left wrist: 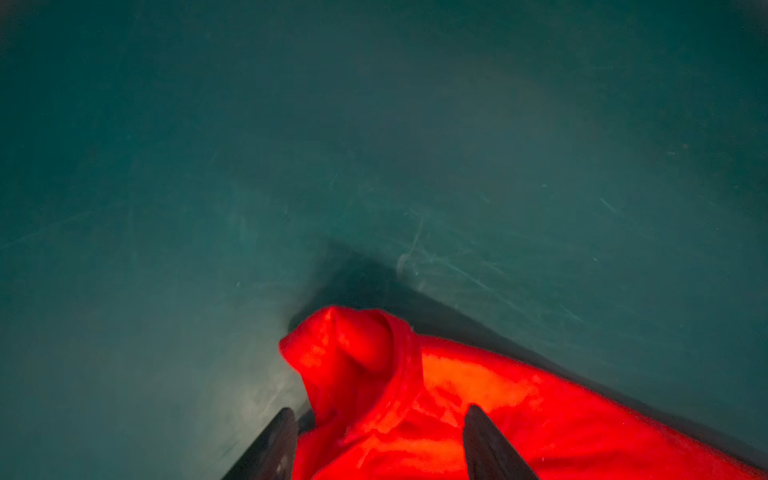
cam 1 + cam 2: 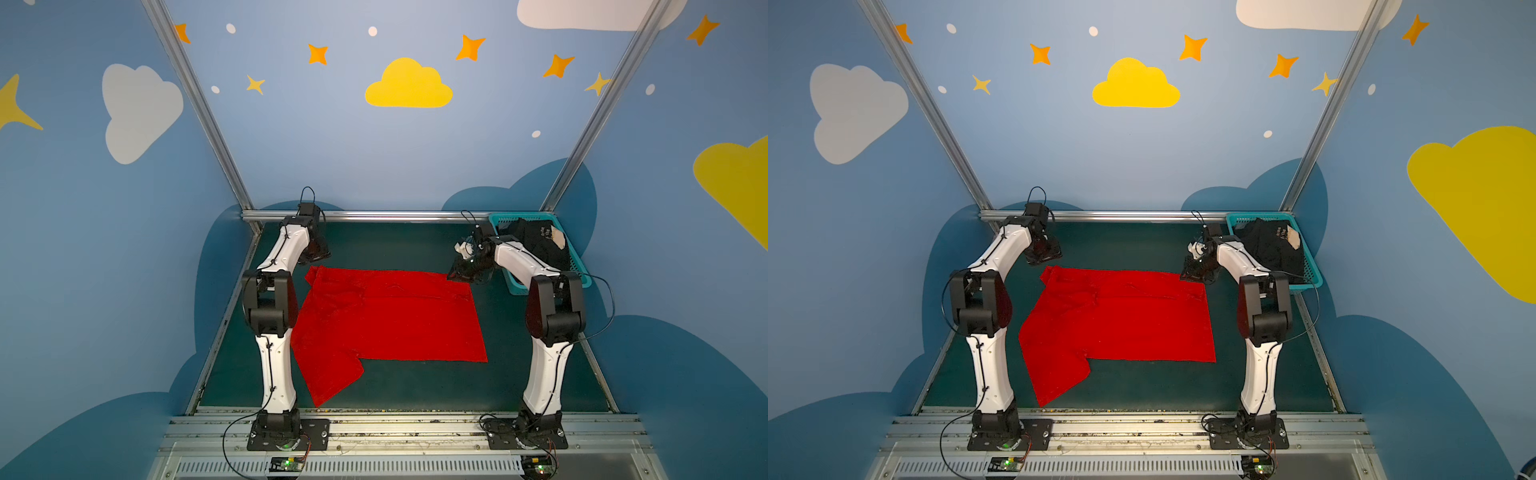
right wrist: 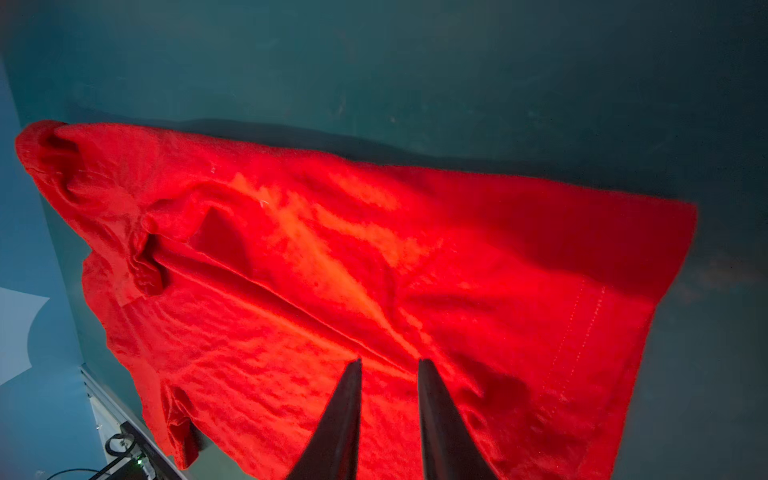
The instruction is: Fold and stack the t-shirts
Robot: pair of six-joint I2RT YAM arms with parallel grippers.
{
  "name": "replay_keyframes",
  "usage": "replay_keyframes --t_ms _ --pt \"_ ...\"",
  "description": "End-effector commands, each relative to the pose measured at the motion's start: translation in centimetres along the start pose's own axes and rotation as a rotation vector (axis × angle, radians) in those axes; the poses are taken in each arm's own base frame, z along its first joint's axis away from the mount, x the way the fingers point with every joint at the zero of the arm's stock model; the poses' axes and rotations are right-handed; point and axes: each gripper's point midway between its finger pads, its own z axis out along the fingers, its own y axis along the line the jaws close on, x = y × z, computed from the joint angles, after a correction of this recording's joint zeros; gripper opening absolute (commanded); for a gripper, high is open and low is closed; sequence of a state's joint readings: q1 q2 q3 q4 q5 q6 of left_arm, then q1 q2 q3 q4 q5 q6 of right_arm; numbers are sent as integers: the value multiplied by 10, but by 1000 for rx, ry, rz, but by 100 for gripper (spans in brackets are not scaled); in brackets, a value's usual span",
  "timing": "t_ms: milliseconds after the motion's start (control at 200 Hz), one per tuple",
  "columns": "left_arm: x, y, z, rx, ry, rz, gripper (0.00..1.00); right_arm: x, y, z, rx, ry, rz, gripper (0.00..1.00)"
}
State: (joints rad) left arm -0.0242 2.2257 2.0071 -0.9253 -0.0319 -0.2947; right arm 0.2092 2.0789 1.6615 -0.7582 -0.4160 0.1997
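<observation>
Across the middle of the green table point(image 2: 415, 245) the red t-shirt point(image 2: 386, 320) lies spread. Its long axis runs side to side, with the collar and sleeves toward my left arm and the stitched hem toward my right. A strip along the far edge looks doubled over onto the body, though I can't tell how neatly. The near sleeve juts out flat toward the arm bases.

Both grippers sit at the far edge, one at each end of that axis. The left gripper point(image 1: 379, 409) hangs over the bunched far sleeve with its jaws wide apart. Cloth lies below the gap, but nothing is pinched. The right gripper point(image 3: 388, 361) hovers above the hem end with its jaws parted only narrowly, and I see no fabric caught between them.

The black t-shirts point(image 2: 536, 241) are heaped in the teal basket point(image 2: 575, 266) at the far right corner, behind my right arm.

I judge the next fold depends on the near side. From both sets of jaws the loose sleeve and the near long edge lie toward the arm bases. The sleeve is on the left arm's side, so that arm is the nearer one. The right arm would take the near hem corner, so that the edge lifts level along its length.
</observation>
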Motion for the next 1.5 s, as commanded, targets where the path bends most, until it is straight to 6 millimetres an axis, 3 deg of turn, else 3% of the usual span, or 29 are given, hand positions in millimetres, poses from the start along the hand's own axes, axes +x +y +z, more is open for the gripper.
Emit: replay_keyframes --t_ms 0,225,376,541,876,1117,1352,1497 --pt "15 -1 21 -4 82 40 65 4 -3 -9 16 22 2 28" --pt "20 -12 37 -11 130 143 63 2 -31 -11 112 19 28 36" --pt "21 -7 42 -93 124 183 48 -5 -43 -6 127 8 63 39" --pt "19 -6 38 -108 110 183 31 -3 -45 18 81 44 111 40" --pt "17 -9 30 -58 82 175 10 13 -59 45 121 118 175 31" --pt "17 -4 22 131 19 59 9 22 -61 48 122 138 227 30" --pt "8 6 20 405 -26 -141 5 31 -60 53 129 169 234 22" --pt "4 8 21 514 -40 -206 12 38 -60 57 134 191 238 12"
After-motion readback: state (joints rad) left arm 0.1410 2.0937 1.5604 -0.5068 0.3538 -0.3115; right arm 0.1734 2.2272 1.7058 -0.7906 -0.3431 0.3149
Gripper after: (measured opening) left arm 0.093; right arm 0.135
